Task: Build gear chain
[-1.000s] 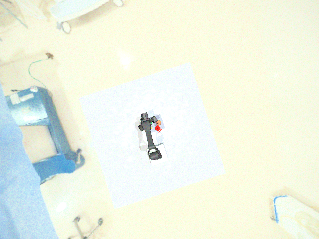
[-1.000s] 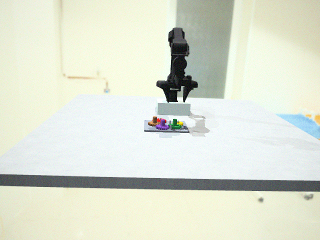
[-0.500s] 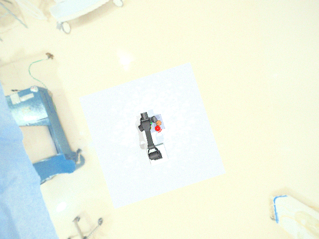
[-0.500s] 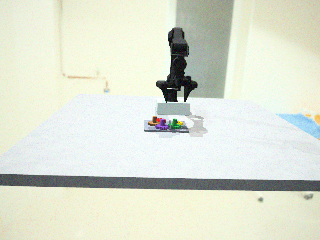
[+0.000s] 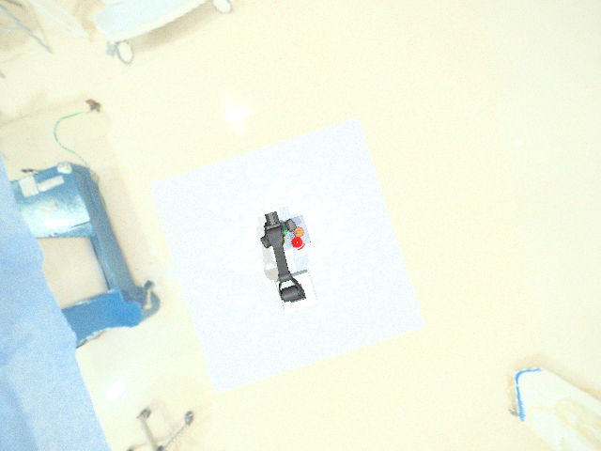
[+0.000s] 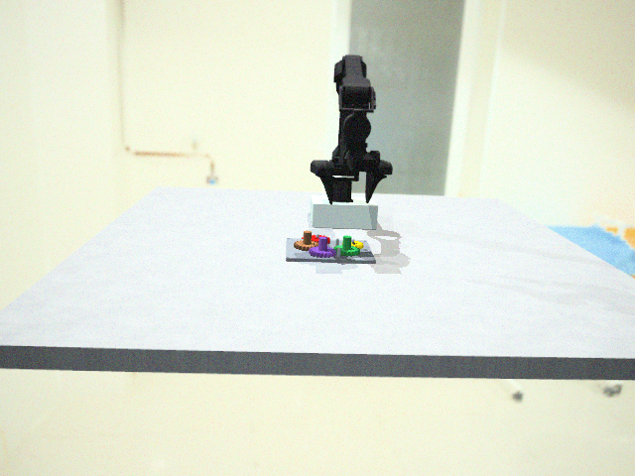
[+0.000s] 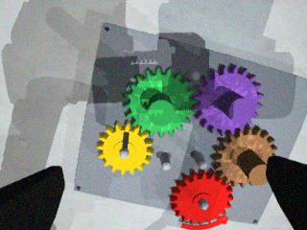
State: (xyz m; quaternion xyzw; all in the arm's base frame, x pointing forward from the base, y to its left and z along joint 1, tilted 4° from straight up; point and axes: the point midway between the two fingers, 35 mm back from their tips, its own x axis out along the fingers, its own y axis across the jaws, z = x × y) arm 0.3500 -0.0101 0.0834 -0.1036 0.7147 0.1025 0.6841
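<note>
hanging over the board with the claw spread about as wide as possible, and with nothing between the fingers. probably opened so wide to let go cleanly and rise without snagging a handle. in the wrist view, can trace a bent route from the red gear at lower centre, to the brown gear at right, up to the purple gear at upper right, across to the green gear at upper centre, then down to the yellow gear at left. seems laid out that way to carry the turn around the bare pegs in the middle. looks nearly done, judging by the spread. cannot tell for sure about full meshing or flat seating; might lose the drive at one loose contact. should now need only to back well away from the board, keeping fingers off the handles.
</note>
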